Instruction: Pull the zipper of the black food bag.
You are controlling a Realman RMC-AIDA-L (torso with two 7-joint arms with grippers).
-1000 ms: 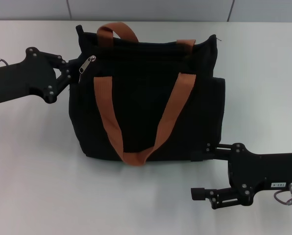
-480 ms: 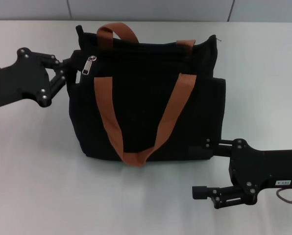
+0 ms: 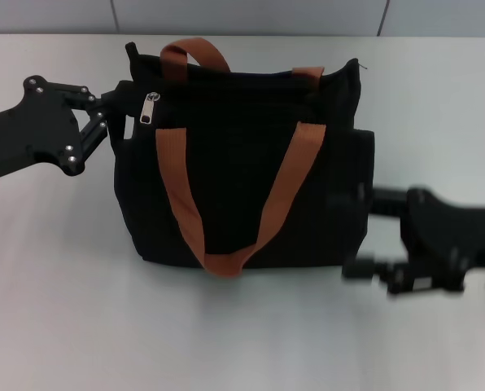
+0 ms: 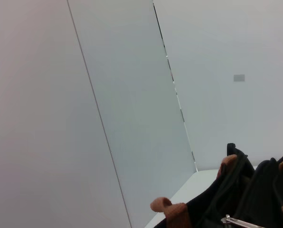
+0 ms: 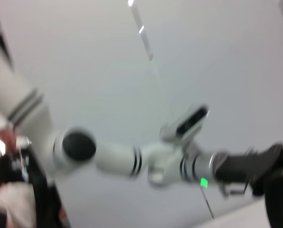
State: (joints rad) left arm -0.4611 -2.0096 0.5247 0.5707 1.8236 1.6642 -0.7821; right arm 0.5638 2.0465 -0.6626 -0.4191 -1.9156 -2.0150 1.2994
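Observation:
The black food bag stands on the white table with two orange-brown strap handles. The silver zipper hangs at the left end of the bag's top edge. My left gripper is at the bag's upper left corner, right beside the zipper. The left wrist view shows the bag's top, a strap and the zipper. My right gripper is open by the bag's lower right side, blurred by motion. Its upper finger reaches the bag's side, its lower finger lies in front.
The white table spreads around the bag. A pale wall rises behind the table's far edge. The right wrist view shows a white robot arm against the wall.
My right gripper has moved upward along the bag's right side. My left gripper has shifted slightly up along the bag's left corner. The bag stays put.

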